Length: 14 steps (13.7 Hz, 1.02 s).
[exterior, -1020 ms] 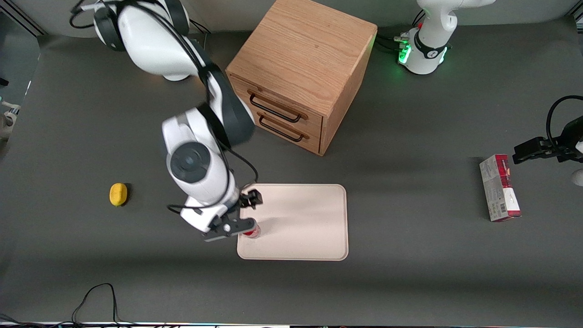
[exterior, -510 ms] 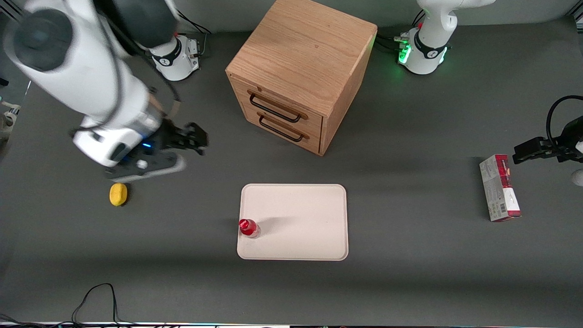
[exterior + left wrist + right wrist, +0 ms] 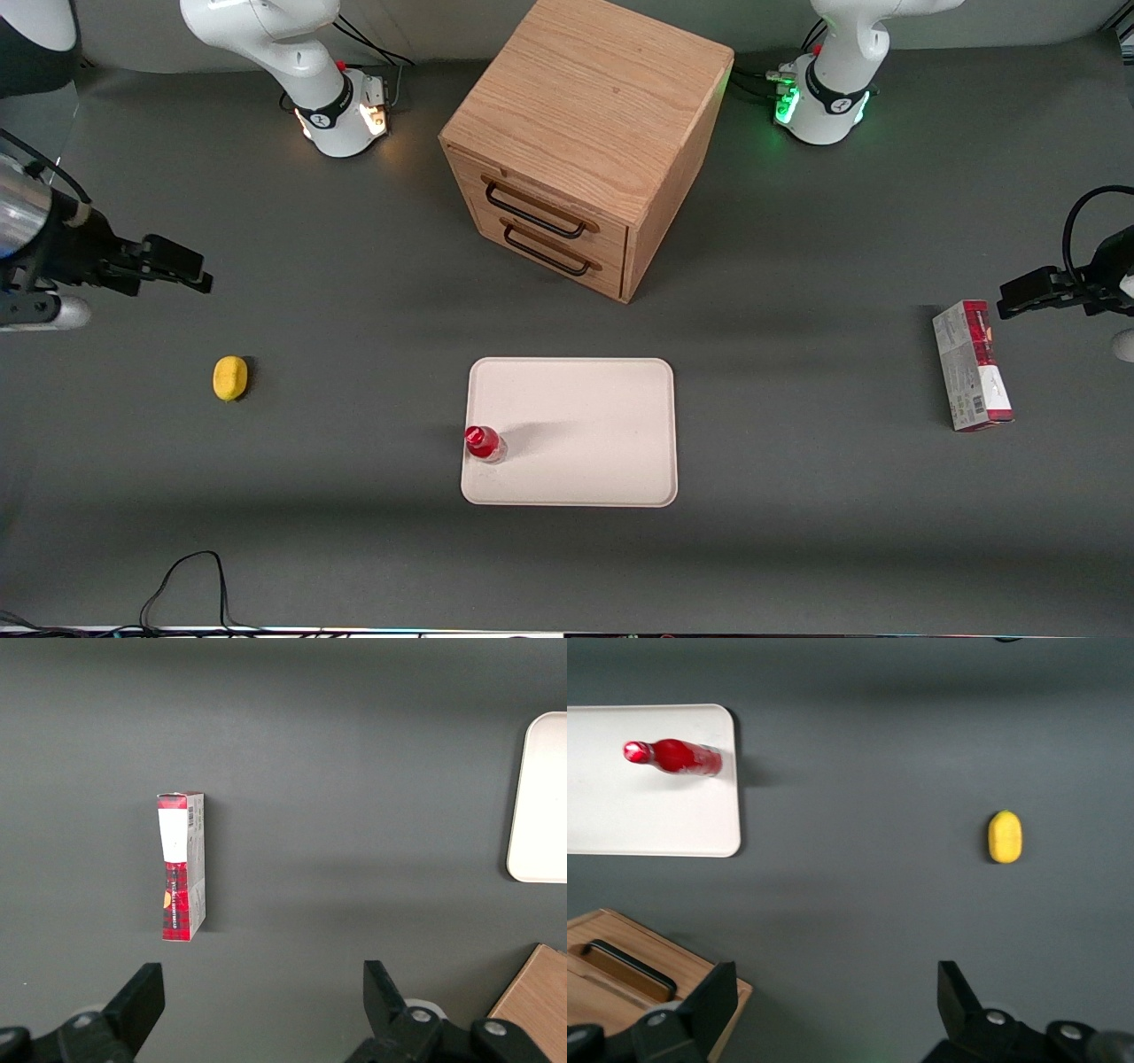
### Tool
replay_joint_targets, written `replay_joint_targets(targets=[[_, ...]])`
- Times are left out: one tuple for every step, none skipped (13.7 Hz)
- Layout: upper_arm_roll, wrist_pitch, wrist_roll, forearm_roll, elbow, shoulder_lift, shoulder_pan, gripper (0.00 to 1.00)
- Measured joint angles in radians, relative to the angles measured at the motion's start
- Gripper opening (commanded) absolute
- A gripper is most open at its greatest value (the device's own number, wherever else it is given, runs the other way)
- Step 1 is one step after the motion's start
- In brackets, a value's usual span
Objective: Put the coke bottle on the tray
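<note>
One coke bottle (image 3: 485, 443) stands upright on the tray (image 3: 585, 416), and we see it close to the tray's edge toward the working arm's end of the table, its red cap up. In the right wrist view the same bottle (image 3: 673, 757) shows on the cream-white tray (image 3: 647, 815), near one rounded corner.

We find the gripper (image 3: 182, 266) raised above the table at the working arm's end, well apart from the tray and the bottle. Its two dark fingers (image 3: 713, 997) stand wide apart in the right wrist view, with nothing between them.

We see a yellow lemon (image 3: 230, 377) lying on the dark table (image 3: 354, 549), between the gripper and the tray, a little nearer the front camera than the gripper. A wooden drawer cabinet (image 3: 585, 133) with two black handles sits farther from the front camera than the tray. Toward the parked arm's end lies a red-and-grey carton (image 3: 972, 365), flat on the table.
</note>
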Motion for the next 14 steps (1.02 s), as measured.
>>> replay_joint_targets(targets=[[0.013, 0.010, -0.019, -0.008, -0.031, -0.023, -0.020, 1.00], [0.015, 0.013, -0.045, -0.011, -0.049, -0.035, -0.032, 1.00], [0.015, 0.014, -0.070, -0.015, -0.062, -0.043, -0.043, 1.00], [0.014, 0.017, -0.083, -0.027, -0.072, -0.047, -0.051, 1.00], [0.007, 0.018, -0.087, -0.042, -0.080, -0.049, -0.055, 1.00], [-0.006, 0.018, -0.089, -0.048, -0.084, -0.049, -0.056, 1.00], [-0.016, 0.018, -0.093, -0.050, -0.088, -0.049, -0.057, 1.00], [-0.021, 0.018, -0.094, -0.051, -0.091, -0.049, -0.058, 1.00], [-0.022, 0.018, -0.094, -0.051, -0.091, -0.049, -0.058, 1.00], [-0.021, 0.018, -0.094, -0.051, -0.091, -0.049, -0.058, 1.00], [-0.021, 0.018, -0.094, -0.051, -0.091, -0.049, -0.058, 1.00], [-0.021, 0.018, -0.094, -0.051, -0.091, -0.049, -0.058, 1.00], [-0.021, 0.018, -0.094, -0.051, -0.091, -0.049, -0.060, 1.00], [-0.021, 0.018, -0.094, -0.052, -0.091, -0.049, -0.062, 1.00]])
